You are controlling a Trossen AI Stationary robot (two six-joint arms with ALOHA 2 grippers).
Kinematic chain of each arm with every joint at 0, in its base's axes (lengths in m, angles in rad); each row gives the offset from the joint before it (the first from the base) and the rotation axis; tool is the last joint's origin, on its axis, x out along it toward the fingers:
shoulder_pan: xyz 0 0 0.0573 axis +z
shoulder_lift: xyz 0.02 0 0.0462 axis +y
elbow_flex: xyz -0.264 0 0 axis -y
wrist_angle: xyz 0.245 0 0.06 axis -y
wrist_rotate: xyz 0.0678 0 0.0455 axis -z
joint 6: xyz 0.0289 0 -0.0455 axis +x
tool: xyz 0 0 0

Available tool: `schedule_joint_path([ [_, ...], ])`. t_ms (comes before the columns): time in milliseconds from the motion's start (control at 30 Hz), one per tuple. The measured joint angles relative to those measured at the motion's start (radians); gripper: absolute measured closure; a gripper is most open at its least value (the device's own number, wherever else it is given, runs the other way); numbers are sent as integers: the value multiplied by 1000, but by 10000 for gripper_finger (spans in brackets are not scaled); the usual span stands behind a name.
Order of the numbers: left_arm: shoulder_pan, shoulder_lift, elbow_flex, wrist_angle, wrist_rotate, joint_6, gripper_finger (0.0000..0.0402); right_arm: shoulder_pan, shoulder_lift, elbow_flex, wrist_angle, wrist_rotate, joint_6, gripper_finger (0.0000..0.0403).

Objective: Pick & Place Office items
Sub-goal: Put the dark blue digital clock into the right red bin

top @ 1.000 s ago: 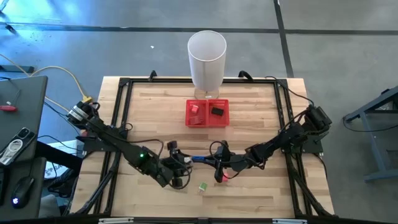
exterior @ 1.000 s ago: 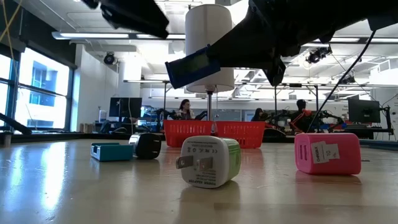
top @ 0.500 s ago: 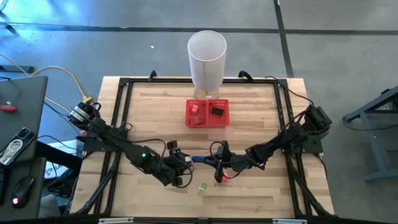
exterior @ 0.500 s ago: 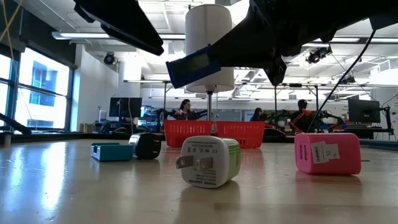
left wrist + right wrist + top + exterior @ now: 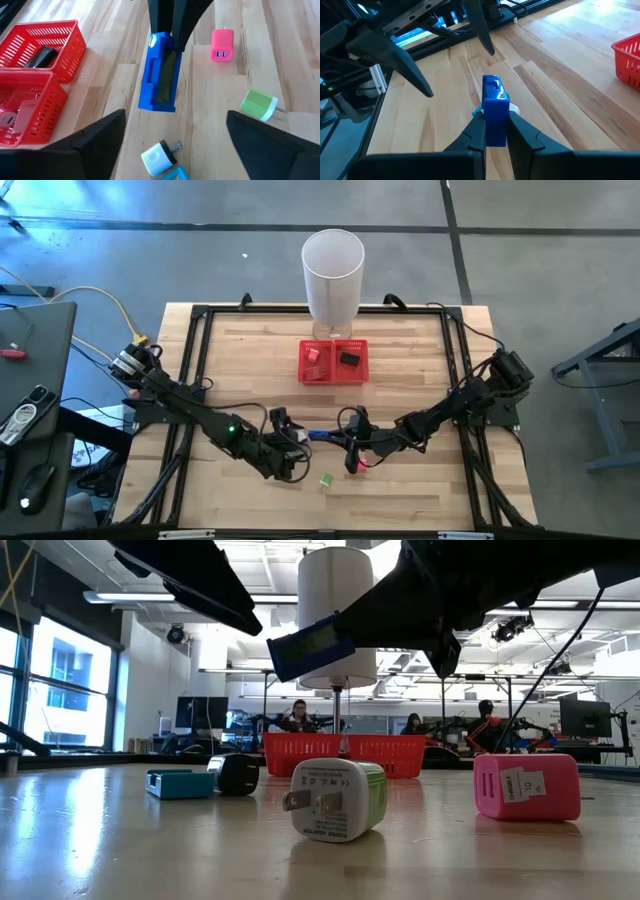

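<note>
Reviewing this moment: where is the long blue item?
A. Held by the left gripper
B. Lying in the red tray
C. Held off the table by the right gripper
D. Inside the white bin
C: the right gripper is shut on the blue item, which hangs above the wooden table; the left gripper is open and empty.

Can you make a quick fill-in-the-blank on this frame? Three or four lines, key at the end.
1. The right gripper is shut on the ___ block, lifted off the table.
2. The left gripper stands ___, holding nothing.
3. The red mesh tray sits in front of the tall ___ cylinder bin.
4. In the low view, the item at far right is the ___ charger.

Missing words: blue; open; white; pink
</note>
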Motion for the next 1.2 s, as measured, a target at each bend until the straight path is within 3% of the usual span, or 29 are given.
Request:
schedule_joint_path([
  [167, 13, 0, 0, 2, 0, 16, 30, 0, 0, 0, 0, -1, 0, 367],
  [533, 32, 0, 0, 6, -6, 13, 28, -1, 0, 0, 2, 0, 1, 367],
  [733, 32, 18, 0, 24, -24, 172, 28, -1, 0, 0, 32, 1, 0, 368],
  [1200, -9, 158, 0, 166, -382, 399, 28, -3, 0, 0, 82, -2, 42, 368],
])
